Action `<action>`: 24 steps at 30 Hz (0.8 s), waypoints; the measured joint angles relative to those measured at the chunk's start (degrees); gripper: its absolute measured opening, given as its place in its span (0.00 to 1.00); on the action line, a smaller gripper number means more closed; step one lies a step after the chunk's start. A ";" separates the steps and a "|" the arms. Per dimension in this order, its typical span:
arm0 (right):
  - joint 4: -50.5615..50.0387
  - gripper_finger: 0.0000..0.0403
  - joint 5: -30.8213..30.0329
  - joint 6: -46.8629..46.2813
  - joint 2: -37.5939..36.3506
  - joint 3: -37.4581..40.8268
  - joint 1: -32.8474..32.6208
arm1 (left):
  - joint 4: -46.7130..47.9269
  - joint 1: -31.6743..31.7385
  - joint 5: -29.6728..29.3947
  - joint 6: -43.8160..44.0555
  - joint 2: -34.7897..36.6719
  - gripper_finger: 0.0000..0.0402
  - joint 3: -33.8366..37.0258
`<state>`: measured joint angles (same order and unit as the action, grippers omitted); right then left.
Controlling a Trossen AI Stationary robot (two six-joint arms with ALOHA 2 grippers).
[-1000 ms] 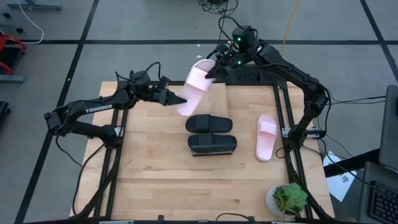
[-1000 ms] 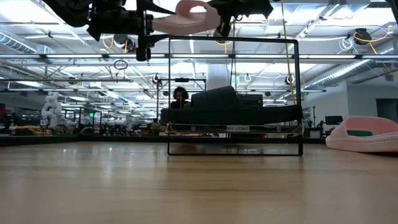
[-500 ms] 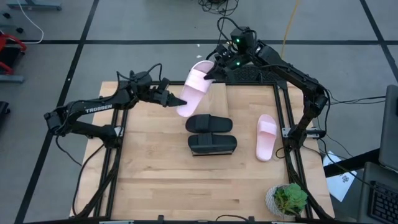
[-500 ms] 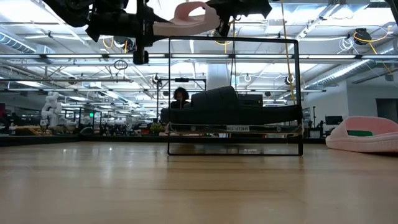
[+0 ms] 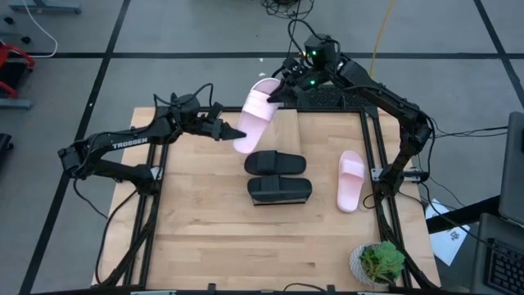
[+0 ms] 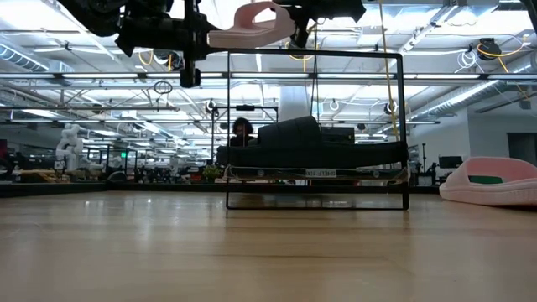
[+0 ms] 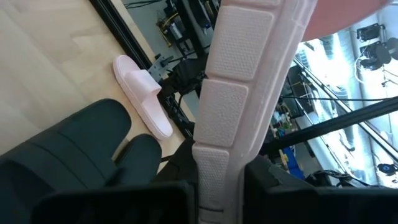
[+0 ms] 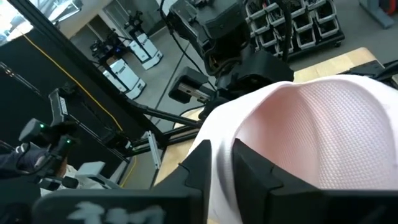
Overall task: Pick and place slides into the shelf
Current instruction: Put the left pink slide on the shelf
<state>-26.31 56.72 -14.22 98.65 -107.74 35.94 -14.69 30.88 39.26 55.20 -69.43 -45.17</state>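
A pale pink slide (image 5: pixel 258 115) hangs in the air over the table's far edge, between my two grippers. My left gripper (image 5: pixel 237 135) is shut on its nearer, left end. My right gripper (image 5: pixel 277 92) is shut on its far end, by the strap. In the low view the slide (image 6: pixel 256 21) is level, above the shelf's dark frame (image 6: pixel 228 126). Two black slides (image 5: pixel 276 162) (image 5: pixel 280 190) lie mid-table. In the low view one of them (image 6: pixel 315 143) rests on the shelf board. A second pink slide (image 5: pixel 350 180) lies sole-down on the table at the right. My left gripper pinches the pink slide's nearer end (image 7: pixel 211 180) between its two fingers (image 7: pixel 155 199), coming about level from the table's left. The textured sole (image 7: pixel 242 93) runs away from the fingers. That end is lifted clear. My right gripper has the rim of the slide's far end (image 8: pixel 221 155) between its two fingers (image 8: pixel 261 168), coming from the far right. The slide's pink surface (image 8: pixel 311 137) fills the view beyond them. This end too is clear of the table.
A potted plant (image 5: pixel 378 262) stands at the table's near right corner. Dark frame rails run along the table's left and right sides. A person (image 6: pixel 243 130) sits in the room behind the shelf. Bare wood lies in front of the black slides.
My left gripper has shut on the pink slide's nearer end. The slide has stayed aloft and level between the two grippers, hardly moving.
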 joint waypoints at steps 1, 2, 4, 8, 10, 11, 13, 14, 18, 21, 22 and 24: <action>0.01 0.14 0.01 -0.05 0.00 0.00 0.00 | 0.04 0.06 0.00 0.02 0.00 0.12 0.00; 0.01 0.16 0.08 -0.06 0.00 0.00 0.00 | 0.04 0.10 -0.05 0.00 0.00 0.12 0.02; -0.02 0.19 0.18 -0.08 0.00 0.00 0.00 | 0.20 0.10 -0.26 0.00 0.00 0.12 0.02; -1.21 0.28 0.54 -0.08 0.00 0.00 -0.02 | 1.68 0.11 -0.88 -0.57 0.00 0.12 0.02; -2.71 0.33 1.25 -0.13 0.00 0.00 -0.02 | 3.25 0.17 -1.60 -1.15 0.00 0.12 0.02; -3.46 0.35 1.75 -0.13 0.00 0.00 -0.02 | 3.97 0.32 -1.75 -1.39 0.00 0.12 0.02; -4.50 0.39 1.79 -0.06 0.00 0.00 -0.04 | 4.95 0.86 -1.83 -2.16 0.00 0.12 0.02; -4.88 0.41 1.78 0.13 0.00 0.00 -0.04 | 5.52 1.14 -1.84 -2.66 0.00 0.12 0.02; -5.20 0.47 1.75 0.32 0.00 0.00 -0.04 | 6.50 2.51 -1.78 -3.67 0.00 0.12 0.02; -5.07 0.49 1.62 0.29 0.00 0.00 -0.04 | 7.03 3.76 -1.52 -4.25 0.00 0.12 0.02; -5.07 0.49 1.59 0.06 0.00 0.00 -0.04 | 7.24 4.20 -1.29 -4.31 0.00 0.12 0.02; -5.07 0.49 1.58 -0.10 -0.02 0.00 -0.04 | 7.42 5.00 -1.15 -4.61 0.00 0.12 0.02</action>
<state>-31.38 58.30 -14.33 98.63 -107.74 35.91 -7.27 35.88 38.11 50.59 -69.43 -45.15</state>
